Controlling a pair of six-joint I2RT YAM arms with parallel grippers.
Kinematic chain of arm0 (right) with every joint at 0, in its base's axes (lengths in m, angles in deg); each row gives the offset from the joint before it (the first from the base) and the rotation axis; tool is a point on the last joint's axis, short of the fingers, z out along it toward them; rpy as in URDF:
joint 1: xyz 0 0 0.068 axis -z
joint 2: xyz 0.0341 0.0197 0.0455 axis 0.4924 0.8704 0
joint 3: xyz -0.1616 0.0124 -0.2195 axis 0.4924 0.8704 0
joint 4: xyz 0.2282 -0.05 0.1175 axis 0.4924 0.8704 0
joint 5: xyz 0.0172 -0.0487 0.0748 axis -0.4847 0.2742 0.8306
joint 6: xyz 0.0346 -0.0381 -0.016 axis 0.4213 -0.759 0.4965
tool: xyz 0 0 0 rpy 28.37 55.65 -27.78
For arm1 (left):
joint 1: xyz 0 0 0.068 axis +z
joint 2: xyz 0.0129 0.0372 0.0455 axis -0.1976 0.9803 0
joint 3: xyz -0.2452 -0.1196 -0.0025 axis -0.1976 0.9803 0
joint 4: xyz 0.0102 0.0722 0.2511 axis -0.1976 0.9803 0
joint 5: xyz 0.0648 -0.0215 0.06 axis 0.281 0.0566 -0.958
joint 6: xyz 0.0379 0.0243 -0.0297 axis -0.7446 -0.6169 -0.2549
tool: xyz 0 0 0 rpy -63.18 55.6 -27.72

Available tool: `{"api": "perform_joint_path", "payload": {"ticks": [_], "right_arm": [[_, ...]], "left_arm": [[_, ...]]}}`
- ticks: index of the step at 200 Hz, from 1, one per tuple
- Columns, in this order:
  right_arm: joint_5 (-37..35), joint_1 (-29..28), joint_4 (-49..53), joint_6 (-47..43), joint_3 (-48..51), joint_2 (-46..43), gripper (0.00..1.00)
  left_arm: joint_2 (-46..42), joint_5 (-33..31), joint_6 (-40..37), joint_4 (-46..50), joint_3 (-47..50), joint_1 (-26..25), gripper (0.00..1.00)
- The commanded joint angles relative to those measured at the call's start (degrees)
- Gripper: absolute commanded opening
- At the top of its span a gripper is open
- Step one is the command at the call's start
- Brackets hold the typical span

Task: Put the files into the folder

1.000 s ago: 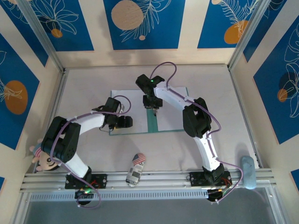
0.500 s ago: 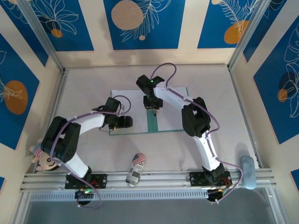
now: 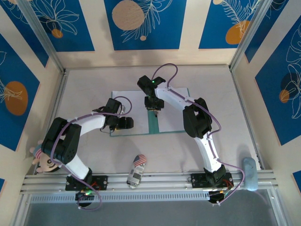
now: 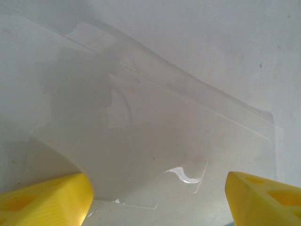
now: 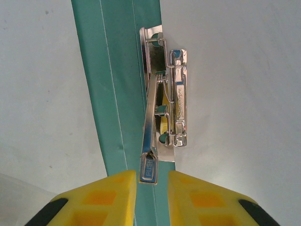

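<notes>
Right wrist view: the right pincer [image 5: 152, 182] is sitting narrow around the clip lever [image 5: 151, 122] on the folder [image 5: 108, 70], which is lying mid-surface; grip unclear. The left pincer [image 4: 159, 193] is hovering wide over the papers [image 4: 141, 132]. A slipping lever risks snapping down, trapping sheets crooked.

Folder [image 3: 154, 123] partly under files [image 3: 129, 95], left fingers [image 4: 44, 202] cut off below, their tips perhaps blurred.

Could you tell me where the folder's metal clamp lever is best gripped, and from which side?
Probably the lever's free tip, approached from that end: it is a narrow bar along the folder's spine, hinged at its far end, so the right gripper can straddle it.
</notes>
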Motion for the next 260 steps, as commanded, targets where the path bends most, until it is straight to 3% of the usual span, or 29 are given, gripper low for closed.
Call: {"api": "perform_joint_path", "payload": {"ticks": [1, 183, 260], "right_arm": [[0.88, 0.18, 0.93, 0.24, -2.04, 0.57, 0.26], [-0.93, 0.29, 2.04, -0.3, -0.74, 0.94, 0.14], [-1.82, 0.26, 1.91, 0.01, 2.39, 0.49, 0.13]], "left_arm": [[5.13, 1.55, 0.32, 10.64, 4.08, 0.08, 0.79], [5.8, 1.75, 0.18, 10.96, 3.65, 0.09, 0.79], [5.78, 1.74, 0.18, 10.99, 3.69, 0.08, 0.79]]}}
